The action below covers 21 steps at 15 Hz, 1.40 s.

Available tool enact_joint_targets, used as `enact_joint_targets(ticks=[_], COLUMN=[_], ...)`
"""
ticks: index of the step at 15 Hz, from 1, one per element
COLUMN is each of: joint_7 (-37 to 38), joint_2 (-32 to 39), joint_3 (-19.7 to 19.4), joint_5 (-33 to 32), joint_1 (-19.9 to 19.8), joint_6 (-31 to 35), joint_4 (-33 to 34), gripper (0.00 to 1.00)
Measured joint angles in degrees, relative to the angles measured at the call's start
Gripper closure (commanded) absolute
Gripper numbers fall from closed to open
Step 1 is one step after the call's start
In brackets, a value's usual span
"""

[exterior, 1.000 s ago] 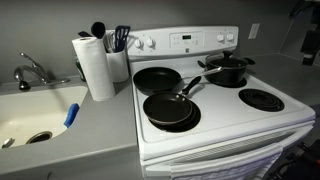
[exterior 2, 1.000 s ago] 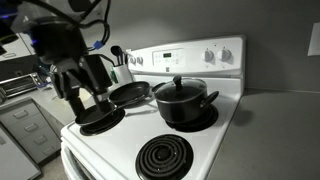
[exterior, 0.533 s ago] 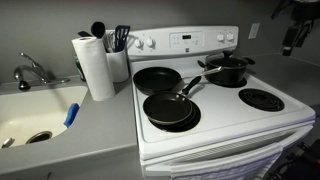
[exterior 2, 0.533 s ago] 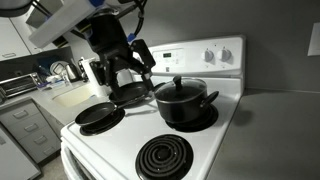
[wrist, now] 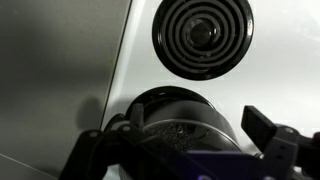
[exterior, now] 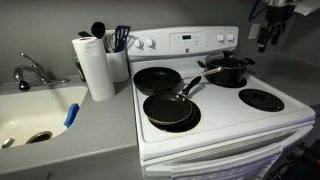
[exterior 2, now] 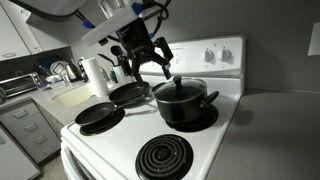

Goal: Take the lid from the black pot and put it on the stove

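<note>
The black pot (exterior 2: 184, 104) stands on the back burner of the white stove (exterior 2: 120, 135), also seen in an exterior view (exterior: 228, 70). The glass lid (exterior 2: 180, 90) with its dark knob sits on the pot. My gripper (exterior 2: 148, 62) is open and empty, hanging in the air above and beside the pot, clear of the lid. It also shows at the top edge of an exterior view (exterior: 268, 30). In the wrist view the pot and lid (wrist: 170, 125) lie below, between my spread fingers (wrist: 180, 150).
Two black frying pans (exterior: 157, 78) (exterior: 168, 108) sit on the burners beside the pot. A bare coil burner (exterior 2: 165, 158) is in front of the pot. A paper towel roll (exterior: 98, 68), a utensil holder (exterior: 120, 60) and a sink (exterior: 35, 115) lie beyond.
My gripper has moved from the far right, up and across, to a spot just above and beside the pot. The pot, lid and pans have not moved.
</note>
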Motion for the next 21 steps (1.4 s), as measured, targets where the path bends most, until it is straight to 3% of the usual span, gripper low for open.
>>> enact_joint_targets(ticks=[10,16,21], joint_7=[1.0,-1.3,-6.7], joint_2=[4.2,11.7,19.5], joint_3=[0.0,-0.9,-1.2], joint_5=[1.1,1.5,11.2], joint_1=[-0.7,-1.5,-2.8], joint_6=[0.9,9.5,11.9], joint_4=[3.4,7.4,14.4], gripper=[0.0,0.0,0.0])
